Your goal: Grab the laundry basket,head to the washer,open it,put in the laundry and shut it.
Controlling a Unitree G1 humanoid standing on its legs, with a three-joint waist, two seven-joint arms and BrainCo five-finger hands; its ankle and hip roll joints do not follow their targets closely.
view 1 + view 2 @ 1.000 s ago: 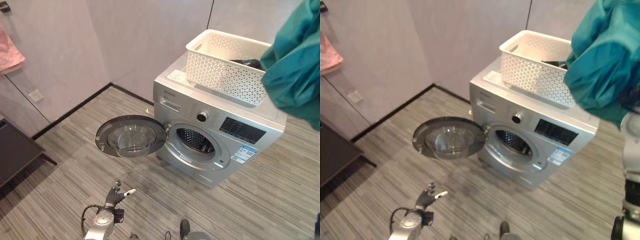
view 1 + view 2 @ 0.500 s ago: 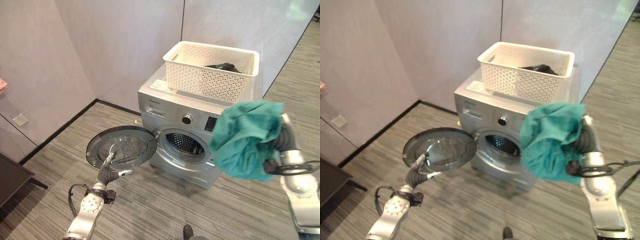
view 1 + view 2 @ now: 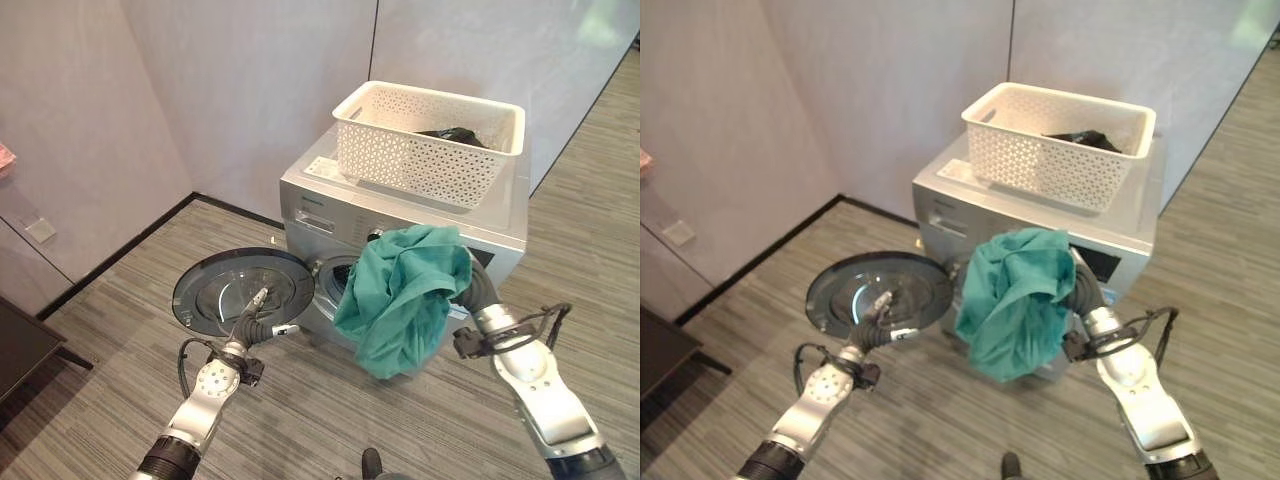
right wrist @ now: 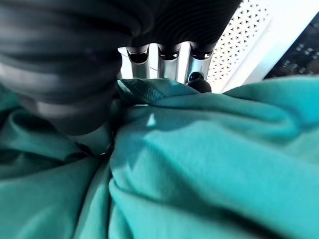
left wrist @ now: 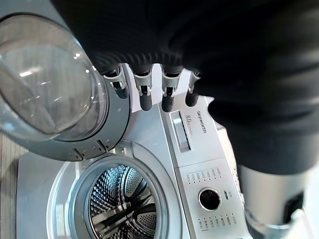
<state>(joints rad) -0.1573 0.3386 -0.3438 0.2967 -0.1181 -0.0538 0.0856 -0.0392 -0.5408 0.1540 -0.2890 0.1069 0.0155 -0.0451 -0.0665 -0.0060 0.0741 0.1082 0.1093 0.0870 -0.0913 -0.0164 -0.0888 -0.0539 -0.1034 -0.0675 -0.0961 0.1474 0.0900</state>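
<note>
A silver front-loading washer (image 3: 500, 230) stands against the wall with its round glass door (image 3: 240, 290) swung wide to the left. Its drum (image 5: 119, 204) gapes dark behind the opening. On top of the washer rests a white perforated laundry basket (image 3: 425, 150) with a dark garment (image 3: 450, 133) in it. My right hand (image 4: 164, 55) is shut on a teal garment (image 3: 405, 295), which hangs bunched right in front of the drum opening. My left hand (image 3: 262, 322) is open, fingers straight, at the lower rim of the door.
Grey striped flooring (image 3: 100, 340) stretches around the washer. Pale walls (image 3: 230, 90) meet in a corner behind it. A dark piece of furniture (image 3: 20, 345) juts in at the far left.
My right hand has carried the teal garment left and lower, up against the drum opening. The left hand has moved well up toward the door's rim. The camera has shifted slightly.
</note>
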